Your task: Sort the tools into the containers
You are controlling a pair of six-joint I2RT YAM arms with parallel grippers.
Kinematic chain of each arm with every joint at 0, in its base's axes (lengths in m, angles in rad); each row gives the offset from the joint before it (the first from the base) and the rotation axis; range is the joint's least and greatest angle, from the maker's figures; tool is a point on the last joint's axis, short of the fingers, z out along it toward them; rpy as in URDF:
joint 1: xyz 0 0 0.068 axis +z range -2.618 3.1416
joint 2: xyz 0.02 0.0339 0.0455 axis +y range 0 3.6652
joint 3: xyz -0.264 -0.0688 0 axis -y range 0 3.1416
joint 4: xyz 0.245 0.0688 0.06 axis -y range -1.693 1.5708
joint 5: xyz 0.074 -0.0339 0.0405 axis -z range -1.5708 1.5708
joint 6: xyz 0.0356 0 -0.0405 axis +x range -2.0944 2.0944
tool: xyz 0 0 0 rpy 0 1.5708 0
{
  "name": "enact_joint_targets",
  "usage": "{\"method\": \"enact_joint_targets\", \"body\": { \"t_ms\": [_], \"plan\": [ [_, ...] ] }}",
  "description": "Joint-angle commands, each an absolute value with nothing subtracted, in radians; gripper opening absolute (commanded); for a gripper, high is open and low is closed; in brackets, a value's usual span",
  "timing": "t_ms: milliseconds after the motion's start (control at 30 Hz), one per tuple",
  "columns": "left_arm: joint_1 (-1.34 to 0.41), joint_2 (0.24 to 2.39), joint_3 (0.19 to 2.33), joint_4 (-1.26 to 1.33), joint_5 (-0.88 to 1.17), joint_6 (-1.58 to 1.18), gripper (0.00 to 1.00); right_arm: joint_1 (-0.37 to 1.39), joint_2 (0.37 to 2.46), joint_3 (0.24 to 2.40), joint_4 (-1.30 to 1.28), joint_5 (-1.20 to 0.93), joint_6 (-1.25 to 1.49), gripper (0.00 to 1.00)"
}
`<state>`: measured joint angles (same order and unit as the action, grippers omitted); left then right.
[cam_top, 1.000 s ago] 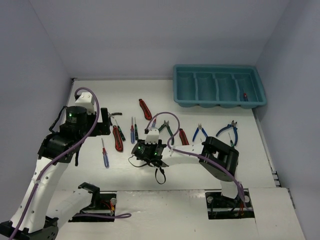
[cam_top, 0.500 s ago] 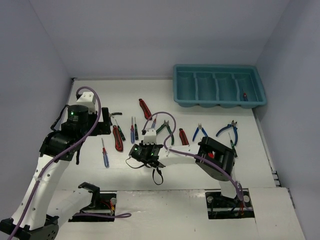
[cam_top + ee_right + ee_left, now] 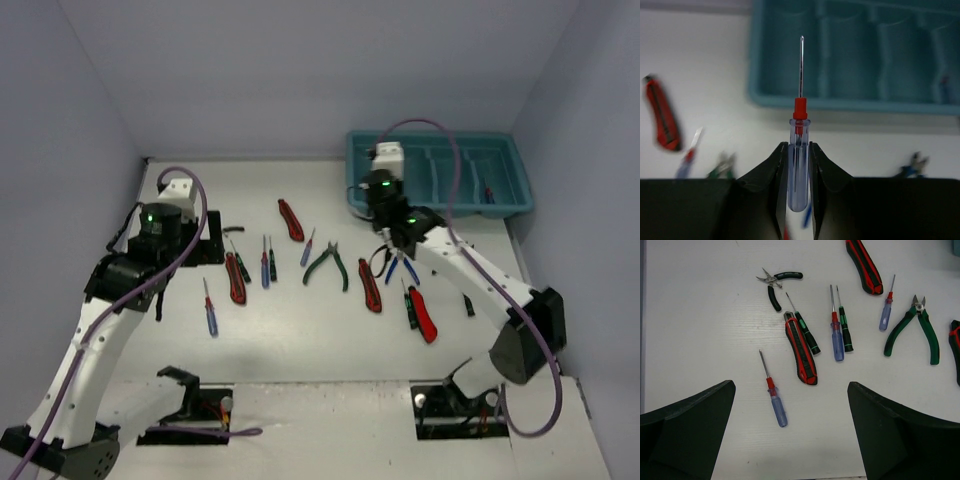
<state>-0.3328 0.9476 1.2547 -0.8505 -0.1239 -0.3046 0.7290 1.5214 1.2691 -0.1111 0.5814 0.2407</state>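
The right gripper (image 3: 799, 150) is clamped on the clear-blue handle of a screwdriver (image 3: 799, 127). Its thin shaft runs from 6 to 12, tip aimed at the leftmost compartment (image 3: 785, 60) of the teal tray (image 3: 880, 105) at 12 o'clock. The left gripper (image 3: 790, 387), wide open and empty, hangs over loose tools (image 3: 800, 352), well apart from the tray.

A flat white tabletop (image 3: 300, 340) runs left to right, boxed in by plain pale lavender walls (image 3: 300, 80) on the far side, left and right.
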Motion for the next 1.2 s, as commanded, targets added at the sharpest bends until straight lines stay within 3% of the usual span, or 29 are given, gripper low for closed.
{"method": "enact_joint_targets", "body": {
  "t_ms": [0,233,400,1167],
  "plan": [
    [-0.333,0.965,1.309,-0.823,-0.112,-0.318,0.94,0.394,1.454,1.345,-0.034,0.357,-0.147,0.0],
    [-0.33,0.959,1.308,-0.821,-0.098,-0.307,0.93,-0.032,1.667,1.541,-0.009,0.05,-0.305,0.0],
    [-0.329,0.946,1.299,-0.822,-0.096,-0.298,0.93,-0.146,1.852,1.67,-0.009,-0.024,-0.322,0.0],
    [-0.33,0.917,1.261,-0.801,-0.083,-0.258,0.94,-0.215,1.959,1.747,-0.009,-0.107,-0.361,0.0]
  ]
}}
